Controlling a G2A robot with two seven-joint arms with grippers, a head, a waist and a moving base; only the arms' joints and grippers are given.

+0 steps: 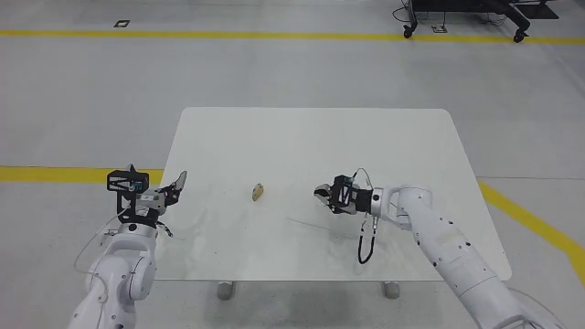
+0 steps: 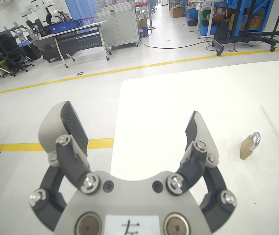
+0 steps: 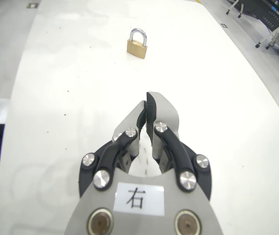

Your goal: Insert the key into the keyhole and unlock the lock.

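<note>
Midway on the surface [image 1: 366,146] lies the padlock [image 1: 258,191]; left tool [image 2: 130,110] apart, right tool [image 3: 146,101] together. Apparently approach stage: next, grip padlock.

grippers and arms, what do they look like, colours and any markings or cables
Both grippers match: the left gripper and right gripper have pale grey fingers with black ribbed pads, black linkages, silver screws and a grey base plate carrying a white label with one dark character. The left arm and right arm are white with black wrist sections; a black cable hangs off the right one.
</note>
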